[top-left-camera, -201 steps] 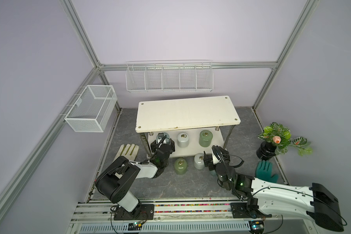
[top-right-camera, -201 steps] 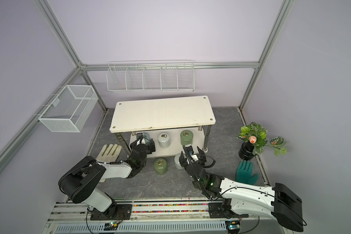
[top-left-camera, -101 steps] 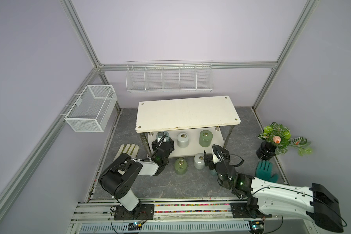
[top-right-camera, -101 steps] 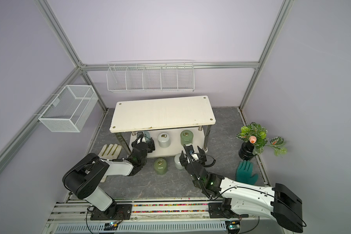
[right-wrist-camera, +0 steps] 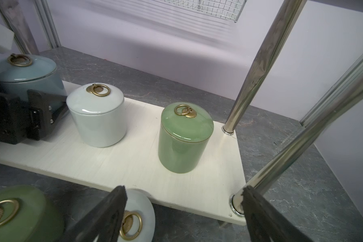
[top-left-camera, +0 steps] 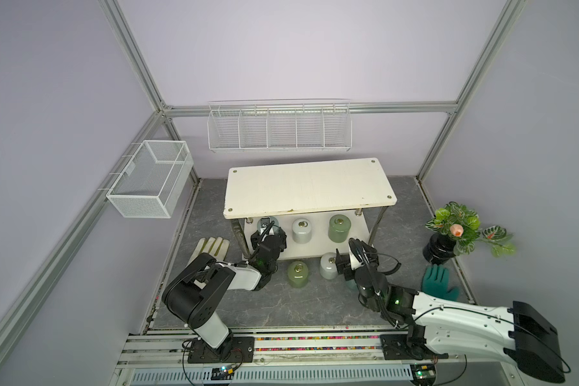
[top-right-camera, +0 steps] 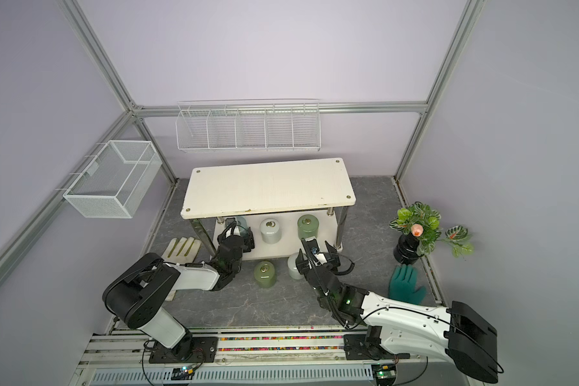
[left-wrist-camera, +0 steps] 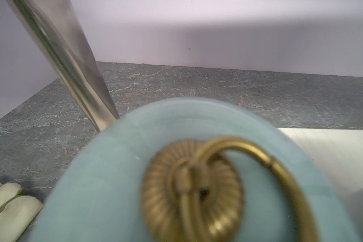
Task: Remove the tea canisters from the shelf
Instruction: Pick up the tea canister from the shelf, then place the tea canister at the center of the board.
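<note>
Okay, left gripper (top-left-camera: 268, 234): jaws straddle the pale blue canister (right-wrist-camera: 25, 77) on the shelf lower tier (right-wrist-camera: 134, 163); one finger (right-wrist-camera: 42, 113) lies along its wall in the right wrist view; I can't tell if it's actually clamped
Right gripper (right-wrist-camera: 182, 190): jaws wide apart; nothing between them
Green canister (right-wrist-camera: 184, 138): on the lower tier, straight ahead of the right jaws' gap, well clear of them
White canister (right-wrist-camera: 96, 117): same tier; just beside the left jaws, on the side toward the green one
Floor: second green canister (top-left-camera: 297, 274) and second white canister (top-left-camera: 328, 265) already off the shelf; the white one sits just under one right finger
Handling: my read is glazed ceramic; stiff, slick, chips easily, likely hefty for its size; lid probably only rests on top
Hold point: I'd grip across the body wall below the lid seam; not the ring pull (left-wrist-camera: 239, 167), since the lid could lift off alone
Risk: chrome leg (left-wrist-camera: 71, 62) is just beside the left jaws and the top board (top-left-camera: 310, 187) is overhead; I'd draw it out low and level, no tilt
</note>
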Robot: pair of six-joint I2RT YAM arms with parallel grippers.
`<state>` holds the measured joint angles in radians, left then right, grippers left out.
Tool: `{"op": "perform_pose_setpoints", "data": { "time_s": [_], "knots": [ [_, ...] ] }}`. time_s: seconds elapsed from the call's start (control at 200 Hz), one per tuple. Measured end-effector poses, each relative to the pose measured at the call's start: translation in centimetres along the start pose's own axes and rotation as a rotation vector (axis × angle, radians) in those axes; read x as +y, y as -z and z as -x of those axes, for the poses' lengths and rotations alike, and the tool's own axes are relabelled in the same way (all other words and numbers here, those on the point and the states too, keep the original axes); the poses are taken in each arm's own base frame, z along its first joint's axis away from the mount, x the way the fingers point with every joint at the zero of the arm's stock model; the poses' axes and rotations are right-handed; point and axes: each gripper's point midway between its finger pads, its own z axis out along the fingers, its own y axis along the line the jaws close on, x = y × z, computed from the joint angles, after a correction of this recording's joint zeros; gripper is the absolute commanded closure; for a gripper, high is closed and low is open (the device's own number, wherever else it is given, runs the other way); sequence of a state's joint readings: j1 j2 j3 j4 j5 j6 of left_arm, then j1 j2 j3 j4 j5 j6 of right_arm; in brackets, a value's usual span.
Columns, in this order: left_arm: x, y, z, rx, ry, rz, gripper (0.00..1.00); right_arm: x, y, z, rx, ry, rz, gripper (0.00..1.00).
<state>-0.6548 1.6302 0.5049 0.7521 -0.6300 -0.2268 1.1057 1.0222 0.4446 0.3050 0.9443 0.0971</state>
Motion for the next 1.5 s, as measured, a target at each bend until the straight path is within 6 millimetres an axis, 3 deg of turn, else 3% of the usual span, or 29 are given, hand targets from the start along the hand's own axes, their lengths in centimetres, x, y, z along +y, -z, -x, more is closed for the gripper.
{"op": "perform_pose_setpoints", "data": {
  "time_s": [0.25,0.675,1.09,1.499],
  "knots": [
    [0.9,1.3,-0.3,0.009,-0.005,-0.004,0.27,0.0,-0.1,-0.1,0.002,-0.001,-0.002,0.11],
    [-0.3,4.9,-1.5,-0.025,-0.021,-0.027,0.27,0.2,-0.1,-0.5,0.005,-0.004,0.014,0.11],
    [2.3,8.2,-2.6,-0.057,0.007,0.034,0.26,0.1,0.0,-0.4,0.004,-0.007,0.021,0.11],
    [2.1,12.0,-4.5,-0.061,0.026,0.014,0.25,0.6,0.0,0.2,0.0,-0.002,0.03,0.11]
  ]
}}
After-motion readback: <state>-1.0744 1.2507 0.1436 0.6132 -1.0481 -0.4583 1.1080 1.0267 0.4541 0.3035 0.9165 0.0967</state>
